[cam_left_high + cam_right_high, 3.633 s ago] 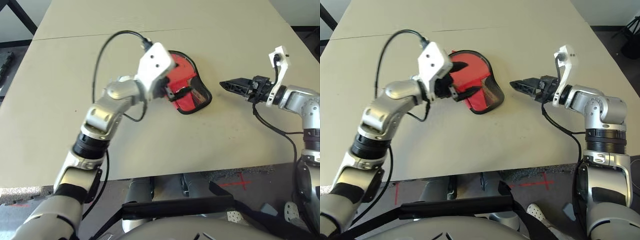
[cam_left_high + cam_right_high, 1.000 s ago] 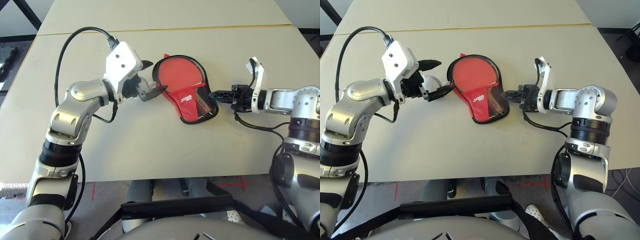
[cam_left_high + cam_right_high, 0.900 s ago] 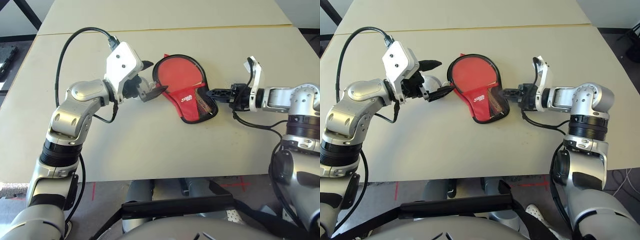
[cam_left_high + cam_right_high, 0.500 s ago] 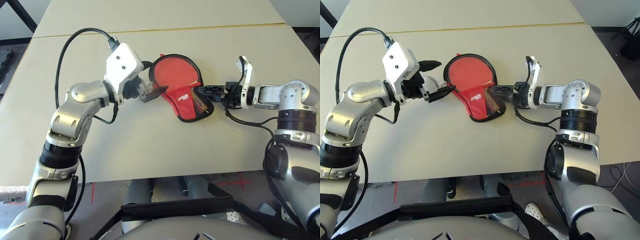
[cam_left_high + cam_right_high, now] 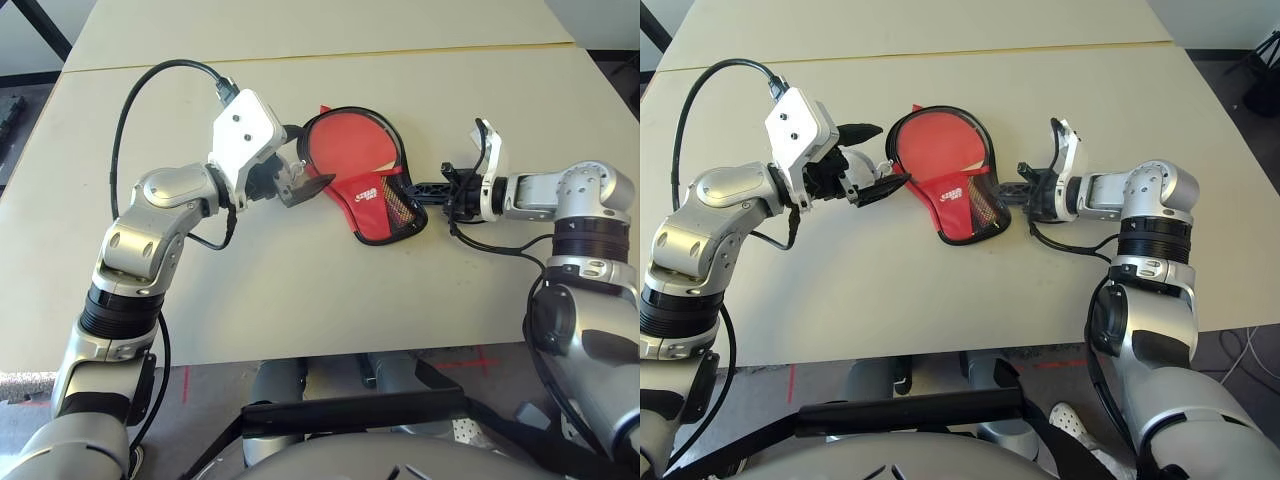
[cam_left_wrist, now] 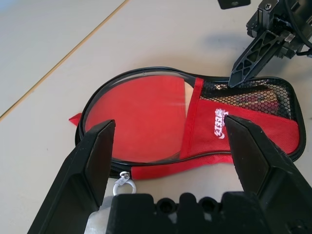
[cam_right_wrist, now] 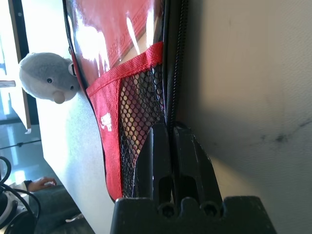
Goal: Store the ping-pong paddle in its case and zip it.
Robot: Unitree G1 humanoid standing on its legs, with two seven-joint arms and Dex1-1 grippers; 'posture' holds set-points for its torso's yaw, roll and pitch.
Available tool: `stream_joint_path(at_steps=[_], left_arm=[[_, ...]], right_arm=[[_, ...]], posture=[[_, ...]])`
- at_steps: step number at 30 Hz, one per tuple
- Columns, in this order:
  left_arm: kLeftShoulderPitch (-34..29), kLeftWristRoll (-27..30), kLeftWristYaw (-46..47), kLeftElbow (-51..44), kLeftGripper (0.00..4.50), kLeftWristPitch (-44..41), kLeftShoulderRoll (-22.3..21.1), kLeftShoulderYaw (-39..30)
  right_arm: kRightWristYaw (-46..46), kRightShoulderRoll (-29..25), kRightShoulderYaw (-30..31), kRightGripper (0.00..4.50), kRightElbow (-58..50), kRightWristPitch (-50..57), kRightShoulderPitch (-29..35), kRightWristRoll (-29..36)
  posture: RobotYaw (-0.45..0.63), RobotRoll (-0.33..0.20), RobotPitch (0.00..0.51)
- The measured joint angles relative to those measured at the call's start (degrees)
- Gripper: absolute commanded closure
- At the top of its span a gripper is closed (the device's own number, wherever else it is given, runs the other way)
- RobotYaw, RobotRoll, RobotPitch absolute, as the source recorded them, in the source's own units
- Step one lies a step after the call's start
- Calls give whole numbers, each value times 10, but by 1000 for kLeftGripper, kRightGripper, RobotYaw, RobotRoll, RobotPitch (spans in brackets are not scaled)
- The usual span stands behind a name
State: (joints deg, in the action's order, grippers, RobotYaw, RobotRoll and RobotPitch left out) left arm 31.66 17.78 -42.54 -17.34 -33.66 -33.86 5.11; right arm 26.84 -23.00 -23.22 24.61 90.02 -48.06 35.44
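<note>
While your right gripper sits right of centre in the head views, its two fingers are pressed together at the black zipped edge of the case, by the mesh pocket; whether they have pinched the edge or a zip tab you cannot tell from here. Your left gripper hovers at centre left with its fingers spread wide and empty, just beside the round end of the case. In its wrist view a small metal zip pull lies on the table at the near rim, between those fingers.

The case lies flat in the upper middle of the frame, with the paddle already inside, its red face showing through the clear plastic window. A grey plush toy rests beyond it.

Judge the case as light, soft fabric that will buckle and slide if pulled, though the stiff paddle gives it some body. Pinch the rim firmly with one hand to anchor it, and take the small, slippery pull with the other.
</note>
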Motion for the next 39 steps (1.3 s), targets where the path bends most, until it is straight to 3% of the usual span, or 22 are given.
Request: stream_joint_path(at_steps=[10, 18, 27, 33, 34, 39], left_arm=[[0, -1, 0, 2, 0, 2, 5, 2], [0, -5, -1, 4, 0, 7, 12, 6], [0, -11, -1, 5, 0, 12, 17, 7], [-1, -12, -1, 5, 0, 13, 22, 10], [-2, -13, -1, 5, 0, 13, 23, 11], [-2, -13, -1, 5, 0, 13, 23, 11]], right_arm=[[10, -90, 32, 4472, -12, 16, 7, 74], [4, -148, 92, 4472, -57, 15, 66, 193], [-57, -176, 112, 4472, -90, 14, 107, 317], [-95, -149, 97, 4472, -96, 13, 76, 285], [-95, -147, 94, 3996, -95, 12, 68, 274], [-75, -147, 97, 2490, -85, -4, 50, 224]], posture=[[66, 0, 248], [62, 0, 244], [60, 0, 248], [64, 0, 249], [65, 0, 250], [68, 0, 251]])
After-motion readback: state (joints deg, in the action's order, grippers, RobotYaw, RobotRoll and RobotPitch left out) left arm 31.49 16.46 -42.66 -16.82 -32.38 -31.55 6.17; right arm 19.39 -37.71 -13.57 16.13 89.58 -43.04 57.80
